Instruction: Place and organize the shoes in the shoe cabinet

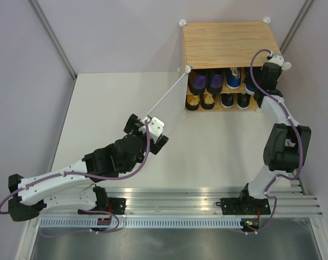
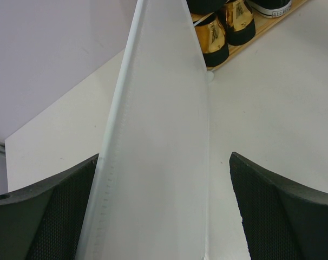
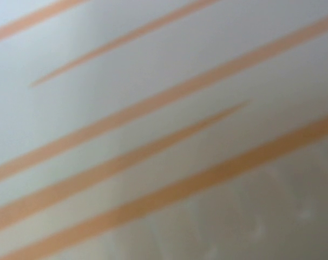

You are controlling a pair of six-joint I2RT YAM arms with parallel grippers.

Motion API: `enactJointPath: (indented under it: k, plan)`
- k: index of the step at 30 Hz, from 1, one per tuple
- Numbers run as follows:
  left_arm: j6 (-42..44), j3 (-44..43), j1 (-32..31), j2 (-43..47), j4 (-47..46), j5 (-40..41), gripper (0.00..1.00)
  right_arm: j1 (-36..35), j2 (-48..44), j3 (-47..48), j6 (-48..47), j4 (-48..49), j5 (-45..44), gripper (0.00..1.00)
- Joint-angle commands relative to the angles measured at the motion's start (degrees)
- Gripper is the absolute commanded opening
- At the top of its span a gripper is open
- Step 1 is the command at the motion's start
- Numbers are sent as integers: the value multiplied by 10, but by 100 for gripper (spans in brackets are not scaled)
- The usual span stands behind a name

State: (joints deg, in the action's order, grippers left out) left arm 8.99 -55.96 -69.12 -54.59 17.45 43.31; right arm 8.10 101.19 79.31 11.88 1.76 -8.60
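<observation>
The shoe cabinet (image 1: 229,43) stands at the back of the table with its white door (image 1: 166,93) swung out to the left. On the upper shelf are the dark purple shoes (image 1: 205,81) and a blue sneaker (image 1: 234,78). The gold shoes (image 1: 201,101) and the black shoes (image 1: 235,100) sit on the lower shelf. My left gripper (image 1: 149,129) is open, straddling the door's free edge (image 2: 153,162), and gold shoes (image 2: 223,30) show beyond it. My right gripper (image 1: 270,72) reaches into the cabinet's upper right. Its fingers are hidden, and the right wrist view is only a blur of orange stripes.
White round connectors (image 1: 182,23) mark the cabinet's corners. Grey walls close in on both sides, and the right wall runs near the cabinet's right side. An aluminium rail (image 1: 207,203) carrying the arm bases runs along the near edge.
</observation>
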Motion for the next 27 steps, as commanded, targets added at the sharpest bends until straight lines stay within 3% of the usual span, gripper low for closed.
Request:
enactJointPath:
  k: [1,19,27]
  plan:
    - [-8,-14,2,5,-10,-8,99,-3,9,11,3,57,13,85]
    - [-9,-15,2,10,-8,-7,100,-3,-73,-53,37,61,60,81]
    - [-10,-15,2,9,-9,-6,100,-3,-153,-117,39,47,74,81]
